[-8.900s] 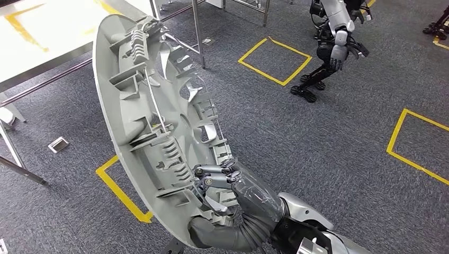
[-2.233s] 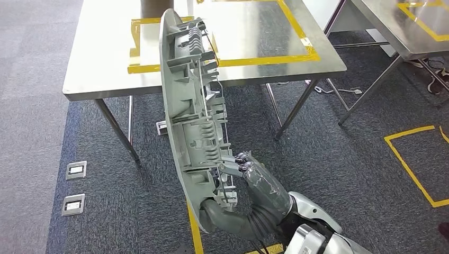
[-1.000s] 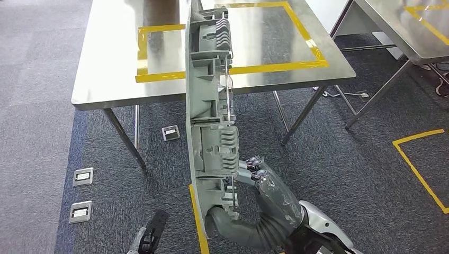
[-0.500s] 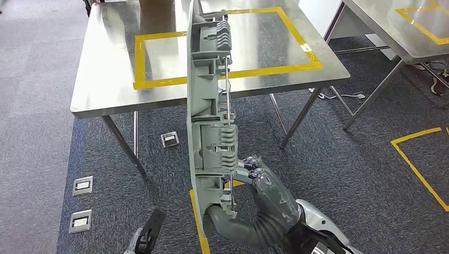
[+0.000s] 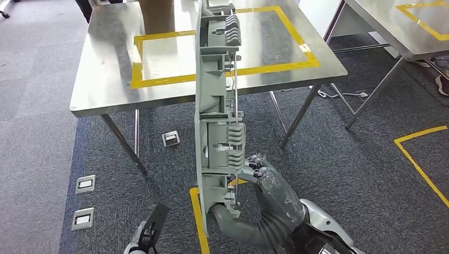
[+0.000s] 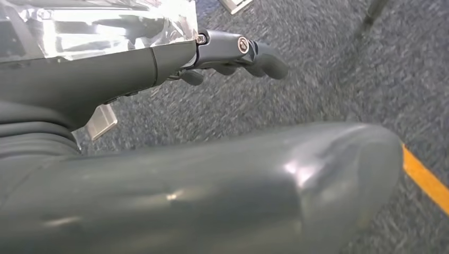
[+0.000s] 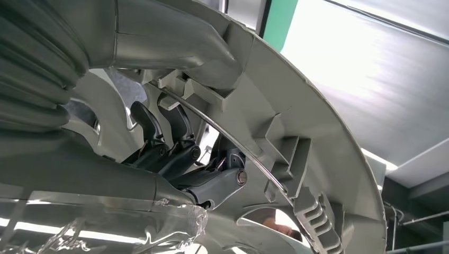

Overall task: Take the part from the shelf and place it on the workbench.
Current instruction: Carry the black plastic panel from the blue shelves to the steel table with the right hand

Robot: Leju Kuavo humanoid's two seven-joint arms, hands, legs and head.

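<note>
left hand (image 5: 145, 235) hangs low over carpet, nothing in it, fingers curled a bit, can't tell if clenched. right hand (image 5: 254, 174) grips big grey plastic part (image 5: 214, 106) on edge, top end over workbench (image 5: 106, 79) front edge. carrying step. next: reach further, lay part flat inside yellow tape square (image 5: 159, 80).

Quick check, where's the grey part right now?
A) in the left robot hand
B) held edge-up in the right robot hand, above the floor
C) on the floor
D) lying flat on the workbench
B: the right robot hand grips the grey part edge-up over the carpet, short of the workbench.
</note>
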